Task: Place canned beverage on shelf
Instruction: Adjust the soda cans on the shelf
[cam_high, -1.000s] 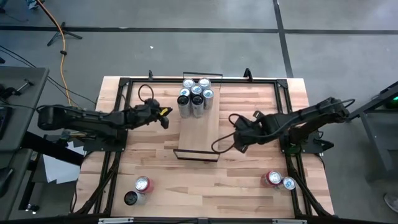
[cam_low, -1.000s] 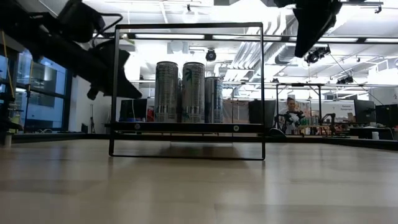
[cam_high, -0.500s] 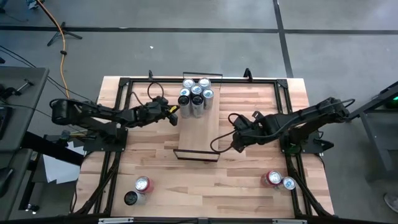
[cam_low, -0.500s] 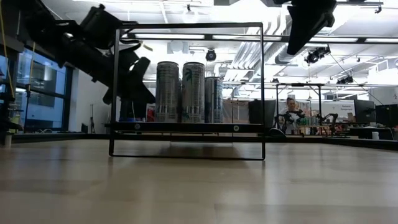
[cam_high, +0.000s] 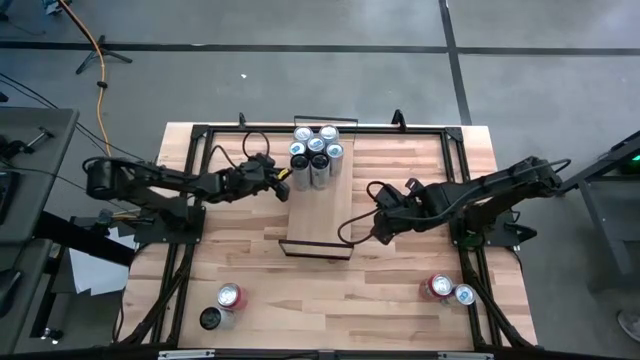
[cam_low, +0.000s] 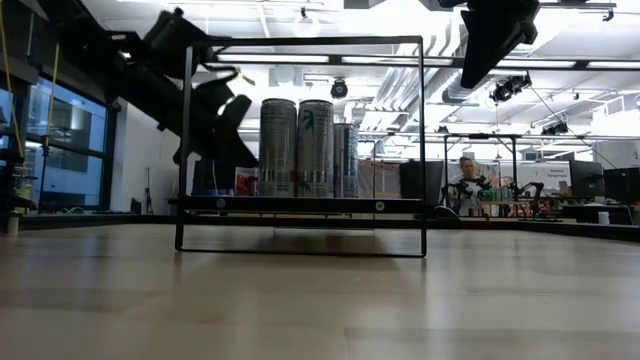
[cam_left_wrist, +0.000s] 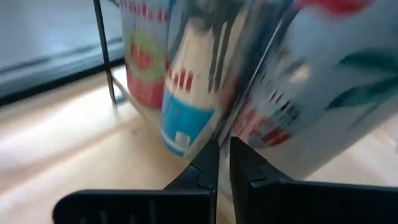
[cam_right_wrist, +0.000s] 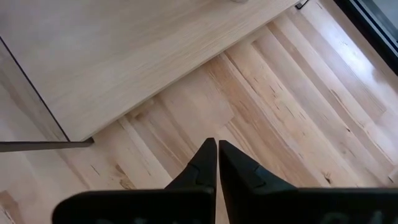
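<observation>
Handling, judged: thin-walled metal cans (cam_high: 314, 156), rigid if full, easily dented, smooth and slippery on the sides, tall and narrow enough to topple. Best taken at mid-height across the round body, fingers on opposite sides, axis kept upright.

Location: cluster of cans standing upright at the far end of the shelf (cam_high: 318, 212), packed touching or nearly touching one another. Seen likewise in the low view, upright on the shelf board inside the black frame (cam_low: 300, 45). Further cans loose on the worktop (cam_high: 400, 290): a red-topped can and a dark can (cam_high: 219, 306) at the near left corner, another pair (cam_high: 449, 289) at the near right.

Left claw (cam_high: 283, 180): fingers closed together, nothing held; tip against or just beside the left side of the shelved cluster. Own wrist view shows closed fingertips (cam_left_wrist: 224, 163) pressed up to the can walls; actual contact not confirmed. Looks like nudging rather than gripping, by judgement.

Right claw (cam_high: 379, 232): fingers closed together, empty, hovering over bare worktop just right of the shelf's near end, well apart from every can.
</observation>
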